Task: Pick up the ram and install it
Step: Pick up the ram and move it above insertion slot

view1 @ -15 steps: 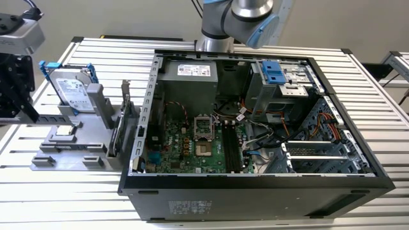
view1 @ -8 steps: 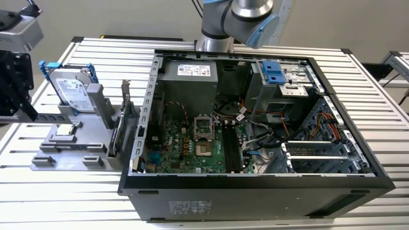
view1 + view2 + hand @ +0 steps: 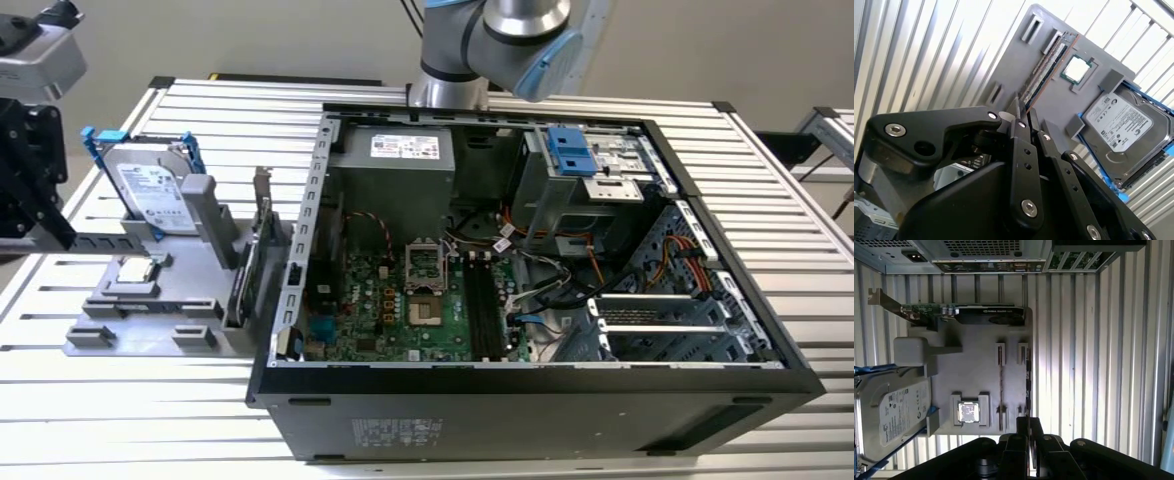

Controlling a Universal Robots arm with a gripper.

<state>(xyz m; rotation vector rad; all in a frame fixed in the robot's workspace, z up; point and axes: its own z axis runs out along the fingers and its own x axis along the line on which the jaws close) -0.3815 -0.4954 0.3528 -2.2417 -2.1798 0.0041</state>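
The ram (image 3: 1027, 382) is held on edge in the closed gripper, above the tray. Bare table (image 3: 1079, 365) lies alongside it and there is open air below, while the gripper (image 3: 1028, 424) holds the end away from the case (image 3: 534, 420). Near the other end, the upright card (image 3: 979, 314) walls off the side toward the case. The hard drive (image 3: 894, 410) sits well apart across the tray. Inside the open-topped case, the slots (image 3: 478, 305) lie just beside loose cables (image 3: 541, 290), with the drive cage (image 3: 667, 320) beyond.
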